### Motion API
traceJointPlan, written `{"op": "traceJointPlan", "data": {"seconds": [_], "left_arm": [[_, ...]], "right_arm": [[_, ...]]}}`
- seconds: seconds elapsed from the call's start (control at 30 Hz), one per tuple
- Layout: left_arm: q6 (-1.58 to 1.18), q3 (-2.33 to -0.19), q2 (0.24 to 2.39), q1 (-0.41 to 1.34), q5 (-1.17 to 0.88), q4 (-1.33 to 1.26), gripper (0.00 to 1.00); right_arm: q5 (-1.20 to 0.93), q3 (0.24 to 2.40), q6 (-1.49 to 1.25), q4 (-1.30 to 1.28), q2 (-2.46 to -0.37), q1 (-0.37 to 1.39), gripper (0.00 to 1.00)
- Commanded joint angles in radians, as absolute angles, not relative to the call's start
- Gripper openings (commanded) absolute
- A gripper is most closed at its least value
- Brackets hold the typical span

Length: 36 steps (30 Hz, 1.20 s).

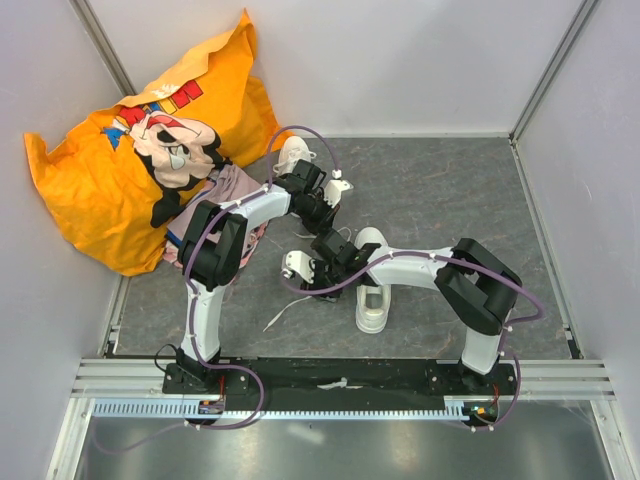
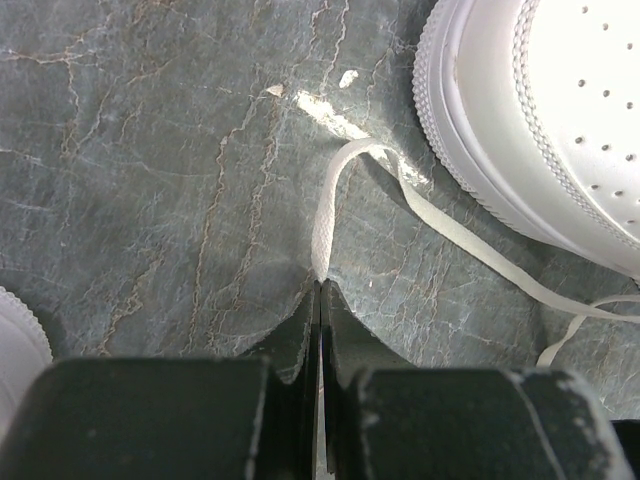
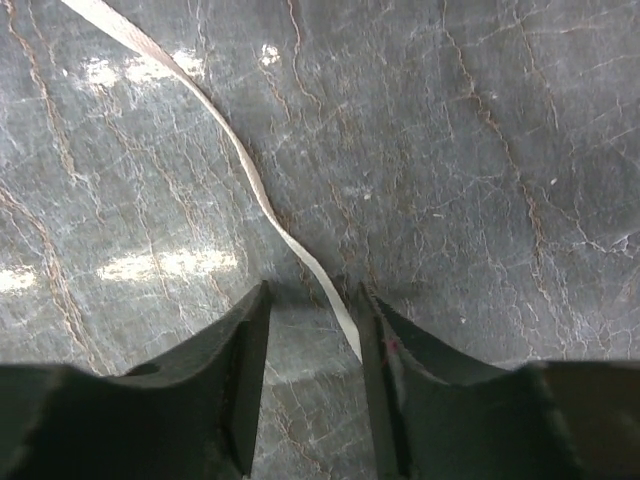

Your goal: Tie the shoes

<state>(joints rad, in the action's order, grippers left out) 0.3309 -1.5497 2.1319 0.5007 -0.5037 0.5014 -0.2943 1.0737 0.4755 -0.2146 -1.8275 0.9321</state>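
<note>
two white sneakers (image 1: 372, 290) lie on the grey, marble-veined tabletop (image 1: 450, 190): one just to the right of the right gripper (image 3: 313, 300), the other beyond the left gripper (image 2: 320, 292), close to a pinkish folded garment (image 1: 238, 192) and a plump orange cartoon-print cushion (image 1: 90, 190).

the left gripper's black jaws are pressed together, pinching the end of a flat woven lace (image 2: 322, 235). from the fingertips the lace rises straight ahead, bends in a narrow loop, then trails away to the right along the tabletop. ahead and to the right of this gripper sits a sneaker's toe, with a smooth perforated upper, a stitched seam and a finely ribbed rubber rim. a sliver of ribbed white sole shows at its near left.

the right gripper's jaws stand about half apart, clamping nothing. a thin band of lace runs in from the far left and passes between them, close against the right finger (image 3: 385, 350).
</note>
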Motion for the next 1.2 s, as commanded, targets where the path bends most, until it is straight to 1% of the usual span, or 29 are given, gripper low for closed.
{"op": "traceJointPlan", "data": {"seconds": [0.0, 0.03, 0.07, 0.13, 0.17, 0.27, 0.53, 0.73, 1.0, 1.17], "left_arm": [[0.334, -1.546, 2.118, 0.497, -0.531, 0.505, 0.04], [0.333, -1.546, 2.118, 0.497, -0.529, 0.505, 0.04], [0.333, -1.545, 2.118, 0.495, -0.531, 0.505, 0.04], [0.331, -1.545, 2.117, 0.495, -0.532, 0.502, 0.04], [0.331, -1.545, 2.118, 0.497, -0.532, 0.503, 0.04], [0.331, -1.542, 2.115, 0.495, -0.532, 0.503, 0.04], [0.331, -1.534, 2.108, 0.495, -0.535, 0.505, 0.04], [0.321, -1.505, 2.071, 0.495, -0.558, 0.503, 0.04], [0.295, -1.388, 1.916, 0.497, -0.632, 0.529, 0.02], [0.308, -1.283, 1.823, 0.499, -0.670, 0.563, 0.01]], "right_arm": [[-0.298, 1.062, 0.482, -0.183, -1.832, 0.940, 0.43], [-0.298, 1.058, 0.482, -0.183, -1.829, 0.942, 0.41], [-0.293, 1.054, 0.480, -0.180, -1.830, 0.943, 0.35], [-0.284, 1.048, 0.482, -0.179, -1.835, 0.943, 0.26], [-0.281, 1.042, 0.483, -0.179, -1.835, 0.943, 0.17], [-0.276, 1.031, 0.477, -0.181, -1.821, 0.943, 0.00], [-0.276, 1.022, 0.434, -0.192, -1.711, 0.943, 0.00], [-0.290, 1.048, 0.382, -0.255, -1.597, 0.942, 0.00], [-0.333, 1.066, 0.357, -0.503, -1.418, 0.907, 0.00], [-0.394, 1.080, 0.373, -0.670, -1.342, 0.841, 0.00]]}}
